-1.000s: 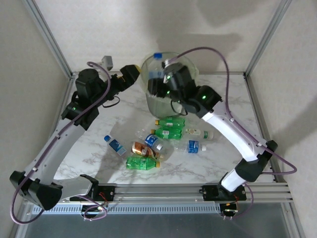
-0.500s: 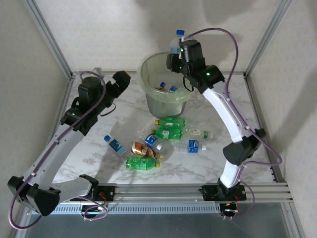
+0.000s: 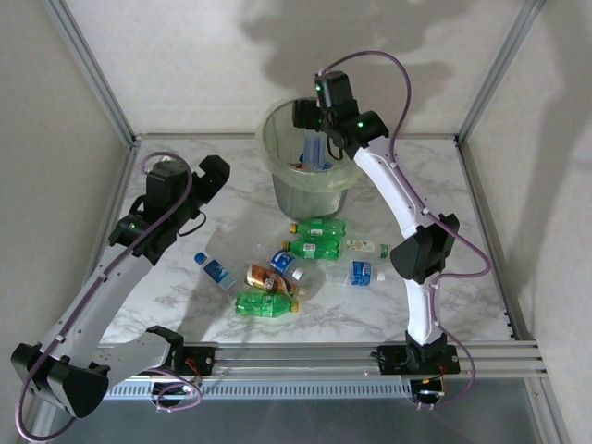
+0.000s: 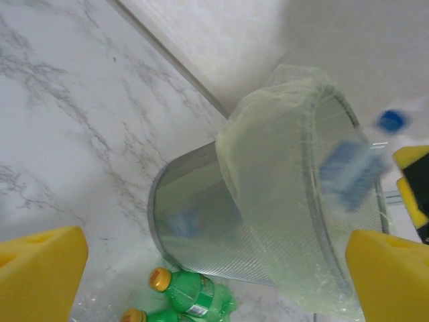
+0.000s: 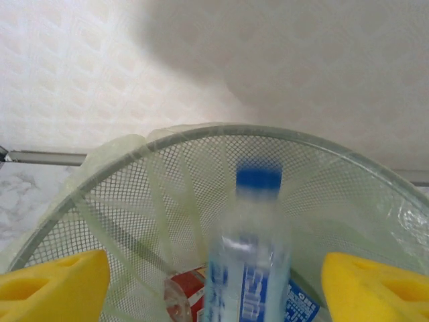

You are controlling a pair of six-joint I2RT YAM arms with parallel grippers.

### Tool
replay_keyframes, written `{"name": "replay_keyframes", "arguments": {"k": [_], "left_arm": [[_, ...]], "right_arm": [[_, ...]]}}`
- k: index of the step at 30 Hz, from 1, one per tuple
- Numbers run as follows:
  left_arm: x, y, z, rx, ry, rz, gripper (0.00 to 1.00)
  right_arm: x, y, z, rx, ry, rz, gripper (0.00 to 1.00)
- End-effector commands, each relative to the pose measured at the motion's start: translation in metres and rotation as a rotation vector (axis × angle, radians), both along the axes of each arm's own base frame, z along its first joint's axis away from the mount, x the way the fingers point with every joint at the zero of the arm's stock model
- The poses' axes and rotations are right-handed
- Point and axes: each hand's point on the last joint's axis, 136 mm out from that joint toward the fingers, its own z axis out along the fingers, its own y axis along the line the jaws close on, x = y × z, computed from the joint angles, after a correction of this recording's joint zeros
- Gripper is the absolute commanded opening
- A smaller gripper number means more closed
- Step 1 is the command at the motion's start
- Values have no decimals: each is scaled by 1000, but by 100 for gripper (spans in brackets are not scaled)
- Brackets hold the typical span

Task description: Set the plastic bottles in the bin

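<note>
Right gripper point(image 5: 214, 288) spread above bin point(image 5: 167, 144); bottle point(image 5: 251, 228) (blurred, blue cap) loose below.

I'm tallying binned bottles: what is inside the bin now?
Inside the bin: a blurred clear bottle, blue cap up; beneath it a red-labelled bottle and a blue-labelled one. That bottle and the wall hide the rest.

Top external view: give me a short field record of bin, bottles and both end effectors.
bin: upright at far edge of table, green liner over rim
right end effector: open, above the bin mouth
blue-capped bottle: blurred, below the open jaws, touching neither, over the bin
inside bin: a red-labelled bottle
bottles on table: about eight, lying clustered in front of the bin
left end effector: open, empty, left of the bin
</note>
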Motion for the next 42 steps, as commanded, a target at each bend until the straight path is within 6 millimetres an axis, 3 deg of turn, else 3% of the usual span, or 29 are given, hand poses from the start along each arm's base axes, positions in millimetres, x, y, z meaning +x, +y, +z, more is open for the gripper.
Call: {"name": "replay_keyframes", "arguments": {"k": [1,11,18,25,32,34,42], "left_arm": [[-16,24,-24,46,89,92,97],[-65,49,-92,84,289,172,92],[-88,47,-143,117,403,163,88],[-99,30,-198,105,505,142,86],[-103,30,-227,149,589,149,85],[-103,27,-234,139,604,146,85],[-104,25,-252,154,638,153,84]], "right_arm": [[3,-1,8,13,-11,-6,86],[-27,-6,47,98,-39,26,88],[-80,-3,62,128,-35,99,87],[-131,-5,60,149,-26,153,87],[-154,-17,49,162,-2,149,88],[-164,-10,47,167,4,173,88],[-174,-17,46,180,1,168,88]]}}
